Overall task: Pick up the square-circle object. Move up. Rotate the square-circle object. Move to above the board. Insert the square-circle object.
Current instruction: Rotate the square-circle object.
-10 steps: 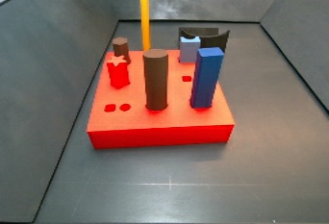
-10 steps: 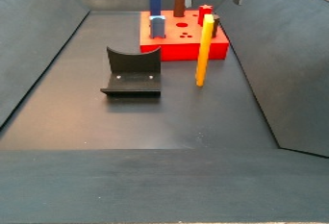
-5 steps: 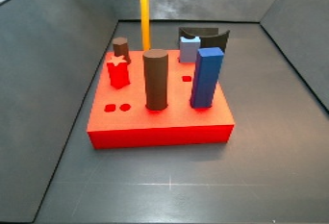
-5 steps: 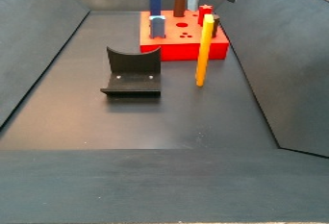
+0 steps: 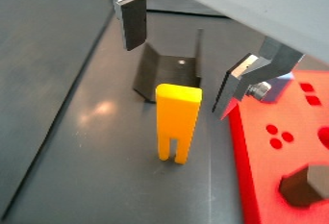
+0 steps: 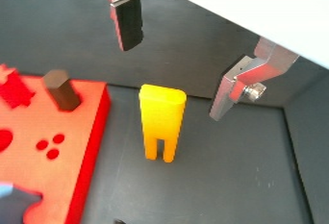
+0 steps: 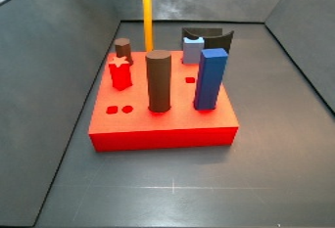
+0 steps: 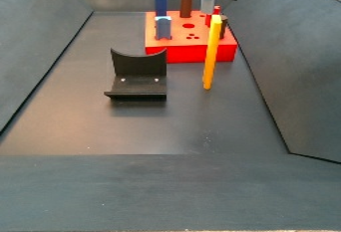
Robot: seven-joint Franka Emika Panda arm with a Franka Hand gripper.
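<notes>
Wrist view: gripper (image 5: 180, 47) above tall orange-yellow two-legged piece (image 5: 176, 122), silver fingers (image 5: 131, 21) spread wide either side, gripping nothing; seemingly lining up for pick. Dark L-shaped fixture (image 5: 164, 69) behind.

Other wrist view: piece (image 6: 161, 122) upright on dark floor just beside thick red square board (image 6: 71, 141).

Side view: board (image 7: 164, 124) holds dark brown cylinder (image 7: 159, 80), blue square post (image 7: 211, 77), red star peg (image 7: 120, 73).

Other side view: piece (image 8: 210, 52) near board corner; gripper barely visible at top.

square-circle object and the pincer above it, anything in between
Nothing: both wrist views show bare air between the open pincer and the upright square-circle object; its fingers hang above, not touching.
</notes>
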